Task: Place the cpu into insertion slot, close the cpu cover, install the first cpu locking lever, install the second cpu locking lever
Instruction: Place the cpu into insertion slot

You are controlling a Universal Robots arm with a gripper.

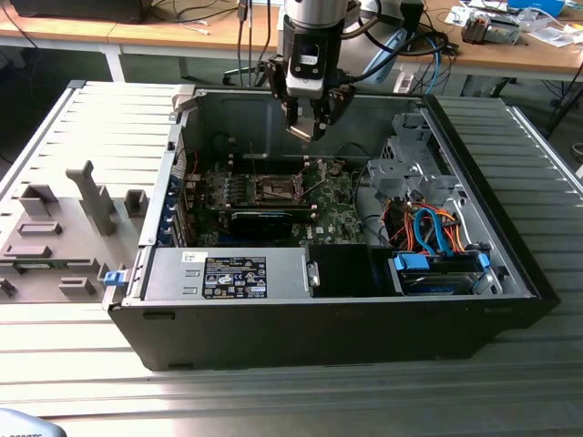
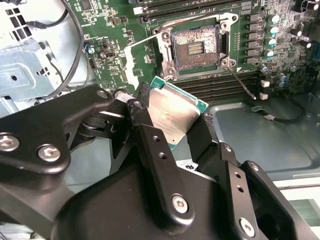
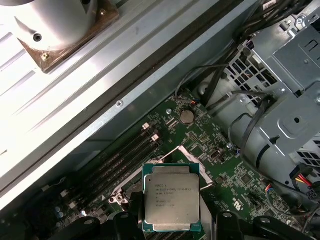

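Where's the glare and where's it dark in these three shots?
First wrist view: the ribbed metal surface washes out white at one edge; the cpu is evenly lit. Second wrist view: soft sheen on the cpu's top, the gripper dark against it. Exterior view: the computer case is shaded inside, the table bright.

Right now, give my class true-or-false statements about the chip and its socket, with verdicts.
1. The black metal pincer grips the small square silvery-topped cpu. True.
2. The cpu sits in the dark square metal-rimmed insertion slot. False: the slot is empty; the cpu hangs above it.
3. The thin silver cpu cover is shut over the slot. False: the slot's contacts lie exposed.
4. The green motherboard lies inside the open black computer case. True.
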